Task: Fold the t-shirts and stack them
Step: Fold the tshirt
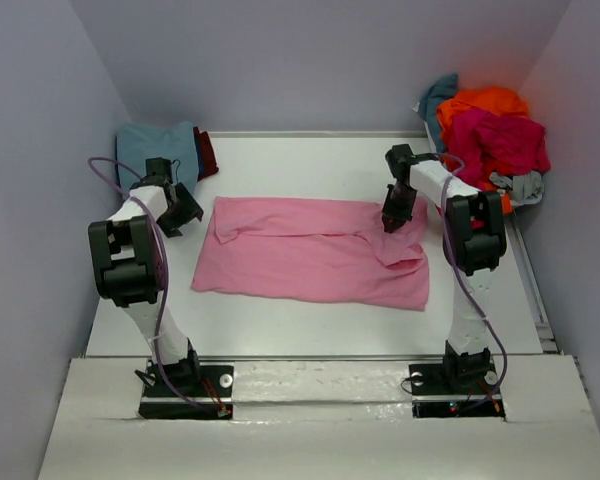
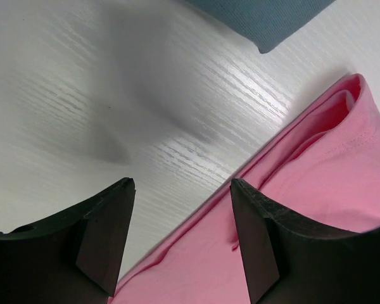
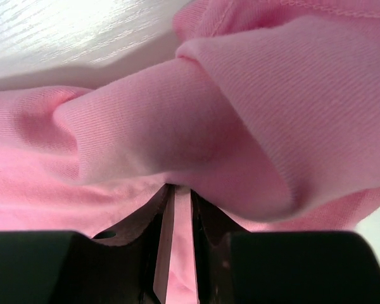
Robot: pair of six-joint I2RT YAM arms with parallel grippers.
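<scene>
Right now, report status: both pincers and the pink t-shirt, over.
Left pincer open, above left edge of pink t-shirt. Right pincer shut on a fold at its right edge. Blue t-shirt far left, pile far right, neither blocking.

No lettering, label or number is legible; the arm bases [image 1: 185, 392] seem too small to tell.

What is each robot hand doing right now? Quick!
Left gripper: open, holding nothing.
Right gripper: shut on the light pink cloth t-shirt.
</scene>
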